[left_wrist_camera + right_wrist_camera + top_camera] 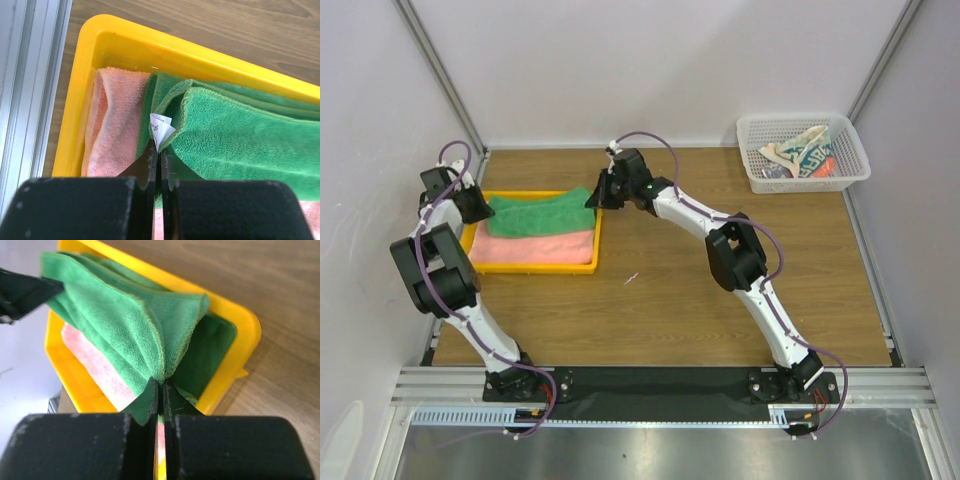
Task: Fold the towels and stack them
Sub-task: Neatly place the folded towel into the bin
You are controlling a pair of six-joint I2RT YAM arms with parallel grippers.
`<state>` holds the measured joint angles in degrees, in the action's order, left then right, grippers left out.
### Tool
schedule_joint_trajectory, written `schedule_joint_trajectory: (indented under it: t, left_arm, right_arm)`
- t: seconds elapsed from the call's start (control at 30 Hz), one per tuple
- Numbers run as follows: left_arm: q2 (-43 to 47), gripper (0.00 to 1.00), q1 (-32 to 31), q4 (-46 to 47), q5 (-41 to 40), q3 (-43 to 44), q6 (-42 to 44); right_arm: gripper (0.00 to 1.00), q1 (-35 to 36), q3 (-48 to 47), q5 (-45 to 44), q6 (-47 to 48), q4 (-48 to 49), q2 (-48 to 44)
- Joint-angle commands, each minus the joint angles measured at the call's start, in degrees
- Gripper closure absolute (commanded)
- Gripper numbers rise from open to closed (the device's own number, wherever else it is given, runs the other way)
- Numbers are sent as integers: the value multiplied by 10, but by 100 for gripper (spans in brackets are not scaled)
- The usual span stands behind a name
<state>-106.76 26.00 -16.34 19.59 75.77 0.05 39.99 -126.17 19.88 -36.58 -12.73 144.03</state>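
Pinching opposite ends of the green towel (pixel 540 213), left gripper (pixel 159 150) and right gripper (pixel 160 385) clamp tight.

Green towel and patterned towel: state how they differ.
Colour: green towel plain, patterned towel white-teal with orange. Place: green towel in yellow tray, patterned towel crumpled in mesh basket. Grip: left gripper and right gripper pinch green towel; patterned towel untouched. Both are cloth.
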Motion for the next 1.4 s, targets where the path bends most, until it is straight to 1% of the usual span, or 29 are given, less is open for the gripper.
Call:
schedule_joint_trajectory:
  t: [0.0,0.03,0.1,0.13,0.17,0.2,0.23,0.27,0.3,0.37,0.43,0.53,0.6,0.67,0.7,0.77,0.8,0.83,0.87,0.9,0.93,0.97,1.0,1.03,1.1,1.13,1.17,1.27,1.37]
  left_arm:
    - [-17,100,-1,26,-35,35,11]
    - [-21,98,-5,24,-39,39,14]
    - [-27,93,-8,11,-49,48,15]
    - [-28,79,-9,6,-47,52,11]
    - [-28,70,-10,0,-46,57,9]
    - [-26,62,-10,-5,-44,62,8]
    - [-24,53,-13,-10,-38,74,9]
    - [-20,50,-15,-18,-38,81,10]
    - [-10,48,-21,-22,-39,91,12]
    - [5,45,-27,-31,-50,99,16]
    - [29,43,-37,-38,-61,111,19]
    - [61,40,-49,-55,-87,127,7]
    - [82,39,-65,-63,-62,126,-13]
    - [122,36,-88,-46,-55,106,-49]
    - [133,35,-119,-37,-60,78,-61]
    - [161,33,-155,-10,-77,49,-105]
    - [166,32,-191,0,-94,20,-122]
    - [168,32,-208,9,-104,6,-157]
    - [167,33,-225,27,-117,-7,-173]
    - [164,33,-254,33,-129,-25,-188]
    - [161,32,-273,39,-138,-32,-214]
    - [156,33,-285,49,-146,-37,-225]
    - [147,33,-311,53,-168,-44,-234]
    - [139,33,-321,65,-174,-47,-252]
    - [119,33,-342,82,-172,-60,-266]
    - [112,33,-349,100,-173,-64,-285]
    - [106,33,-353,108,-171,-69,-293]
    - [67,34,-364,138,-157,-78,-322]
    - [36,34,-379,155,-167,-78,-330]
  right_arm:
    - [100,-3,-32,-34,19,-15,0]
    - [93,-3,-34,-34,21,-18,0]
    - [82,-5,-38,-27,25,-25,2]
    - [79,-4,-47,-24,27,-30,3]
    - [75,-3,-51,-15,29,-34,2]
    - [70,-4,-56,-14,35,-45,4]
    - [58,-4,-58,-12,38,-49,0]
    - [51,-5,-63,-11,41,-54,-1]
    - [43,-4,-67,-11,51,-67,-3]
    - [36,-5,-78,-19,61,-82,-10]
    - [31,-8,-83,-26,70,-98,-18]
    - [29,-18,-94,-46,69,-109,-37]
    - [28,-32,-104,-54,61,-120,-51]
    - [27,-54,-103,-55,45,-129,-70]
    - [25,-62,-101,-56,40,-135,-77]
    - [24,-80,-83,-50,33,-147,-98]
    - [23,-102,-70,-50,32,-150,-128]
    - [22,-111,-33,-51,33,-152,-145]
    - [22,-124,-13,-50,36,-151,-161]
    - [21,-147,13,-50,41,-150,-201]
    - [21,-158,55,-50,44,-151,-219]
    - [21,-170,81,-55,48,-151,-242]
    - [20,-181,104,-56,60,-150,-261]
    - [20,-205,152,-63,64,-150,-302]
    - [20,-227,194,-69,73,-149,-338]
    - [20,-248,216,-69,74,-150,-372]
    - [20,-261,252,-70,76,-149,-385]
    - [19,-296,321,-67,76,-142,-441]
    - [19,-320,355,-63,78,-140,-475]
